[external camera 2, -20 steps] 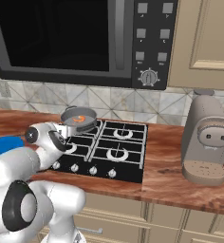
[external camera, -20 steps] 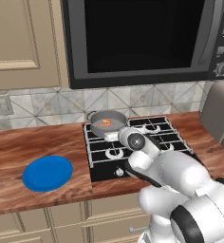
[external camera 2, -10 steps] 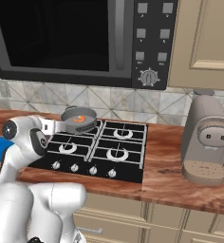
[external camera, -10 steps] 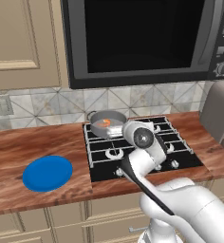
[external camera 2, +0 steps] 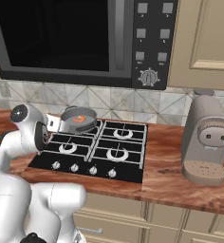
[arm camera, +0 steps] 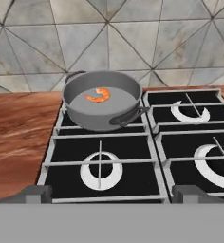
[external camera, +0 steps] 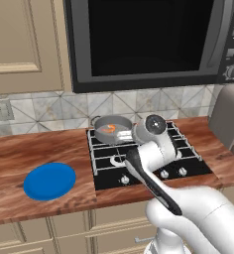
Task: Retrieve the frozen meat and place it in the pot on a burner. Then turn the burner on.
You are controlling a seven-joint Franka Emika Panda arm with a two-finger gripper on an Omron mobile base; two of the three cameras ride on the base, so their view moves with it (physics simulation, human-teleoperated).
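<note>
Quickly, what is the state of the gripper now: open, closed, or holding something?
Gripper: open, holding nothing; the frozen meat lies in the pot.

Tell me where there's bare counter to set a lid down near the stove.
Free: the wood counter between the blue plate and the cooktop, and the strip between the cooktop and coffee machine. Crowded: the back-left burner, taken by the pot holding the meat.

The frozen meat lies in the pot on the back-left burner.
</note>
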